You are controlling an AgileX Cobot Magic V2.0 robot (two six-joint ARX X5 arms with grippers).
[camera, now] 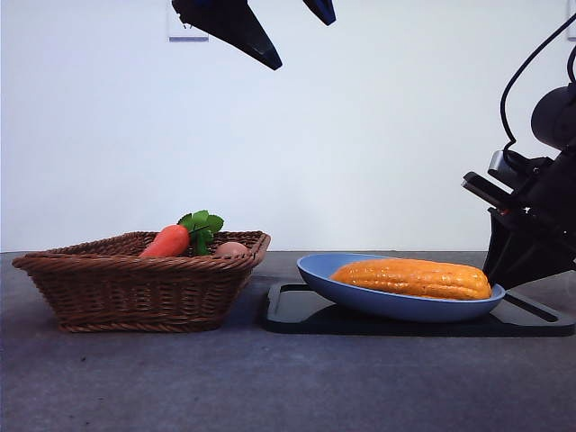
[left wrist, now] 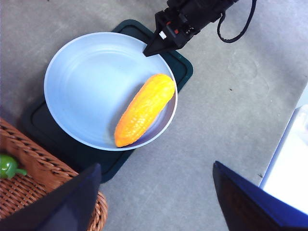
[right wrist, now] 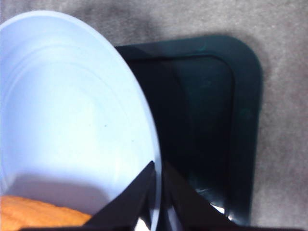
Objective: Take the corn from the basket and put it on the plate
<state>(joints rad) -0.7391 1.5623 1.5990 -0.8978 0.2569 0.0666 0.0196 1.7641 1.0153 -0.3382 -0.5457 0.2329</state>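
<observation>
The corn (camera: 418, 277) (left wrist: 144, 108) (right wrist: 38, 211) lies on its side in the light-blue plate (camera: 396, 306) (left wrist: 91, 82) (right wrist: 62, 110), toward the rim nearest me. My right gripper (right wrist: 156, 175) (camera: 493, 283) (left wrist: 161, 43) is shut on the plate's rim at its right side, one jaw inside and one outside. High above the gap between basket and plate, my left gripper (camera: 292, 36) (left wrist: 159, 192) hangs open and holds nothing. The wicker basket (camera: 135, 283) (left wrist: 29, 183) stands left of the plate.
The plate rests on a flat black tray (camera: 297, 310) (left wrist: 180, 65) (right wrist: 211, 110). In the basket lie a carrot (camera: 166, 241) with green leaves (left wrist: 8, 166) and a pale rounded item (camera: 231, 248). Grey tabletop surrounds everything.
</observation>
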